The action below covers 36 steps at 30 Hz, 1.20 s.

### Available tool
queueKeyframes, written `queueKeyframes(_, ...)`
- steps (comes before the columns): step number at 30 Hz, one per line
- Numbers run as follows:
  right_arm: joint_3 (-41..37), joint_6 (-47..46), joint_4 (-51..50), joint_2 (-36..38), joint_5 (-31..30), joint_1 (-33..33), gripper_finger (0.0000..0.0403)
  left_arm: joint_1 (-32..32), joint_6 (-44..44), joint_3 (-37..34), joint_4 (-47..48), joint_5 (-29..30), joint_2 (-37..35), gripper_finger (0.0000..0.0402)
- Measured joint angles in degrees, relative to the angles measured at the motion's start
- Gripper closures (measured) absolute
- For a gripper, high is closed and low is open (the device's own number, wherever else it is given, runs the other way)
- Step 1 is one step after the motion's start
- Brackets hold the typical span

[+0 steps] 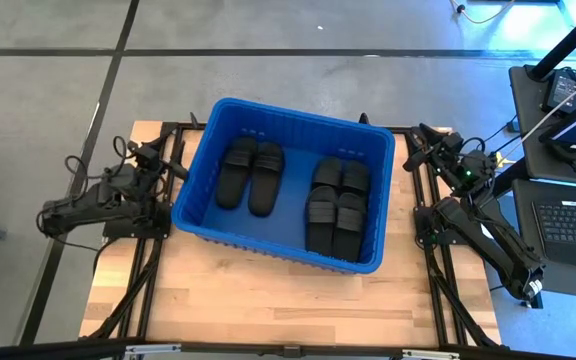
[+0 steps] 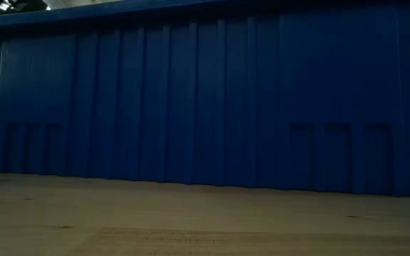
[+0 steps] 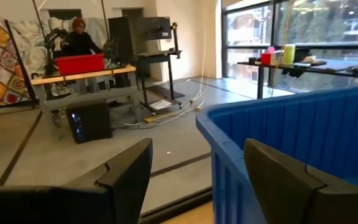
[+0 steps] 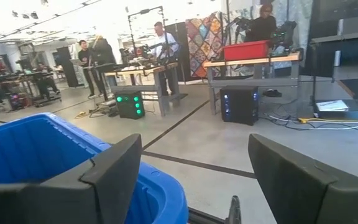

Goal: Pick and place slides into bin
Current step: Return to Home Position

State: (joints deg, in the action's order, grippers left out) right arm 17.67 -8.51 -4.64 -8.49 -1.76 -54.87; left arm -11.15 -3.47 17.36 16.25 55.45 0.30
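The blue bin (image 1: 196, 205) stands on the wooden table and holds several black slides: a pair (image 1: 250, 176) on its left side and two pairs (image 1: 336, 205) on its right side, lying flat on the bin's floor. My left gripper (image 1: 176, 165) is open and empty beside the bin's left wall, which shows in its wrist view (image 3: 278, 143). My right gripper (image 1: 416, 150) is open and empty beside the bin's far right corner (image 4: 73, 155). In the low view the bin's near wall (image 2: 205, 99) fills the picture.
Bare wooden table (image 1: 268, 300) lies in front of the bin. A desk with a laptop (image 1: 573, 215) stands off the table's right side. People and workbenches show in the room beyond (image 4: 160, 43).
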Motion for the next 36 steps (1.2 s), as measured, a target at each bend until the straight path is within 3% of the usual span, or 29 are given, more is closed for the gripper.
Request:
queueKeyframes(3, 0.0, 0.1, 0.0, 0.0, -1.1, 0.0, 0.0107, -1.2, 0.9, -0.9, -0.2, -1.2, -0.1, 0.0153)
queueKeyframes(10, 0.0, 0.0, -0.3, 0.0, -1.6, -0.1, 0.0107, -4.9, 3.3, -3.1, -0.5, 2.3, -0.1, 0.0153)
queueKeyframes(18, 0.0, 0.2, -0.7, 0.0, -1.6, -0.1, 0.0107, -10.2, 13.8, -9.8, -7.0, 5.0, -0.2, 0.0153)
queueKeyframes(22, 0.0, 0.2, -0.9, 0.0, -1.6, -0.1, 0.0107, -14.2, 6.3, -13.4, -14.9, 8.8, -0.2, 0.0153)
queueKeyframes(25, 0.0, 0.2, -1.1, 0.0, -1.6, -0.1, 0.0107, -17.5, 1.3, -14.7, -17.8, 7.7, -0.1, 0.0153)
queueKeyframes(31, 0.0, 0.5, -1.8, 0.0, -2.2, -0.1, 0.0107, -23.3, 2.6, -16.9, -18.5, 3.9, 0.1, 0.0153)
queueKeyframes(36, -1.0, -0.5, -6.5, 0.5, -8.5, -1.4, 0.0107, -27.8, 1.2, -16.9, -18.6, 3.8, 0.1, 0.0153)
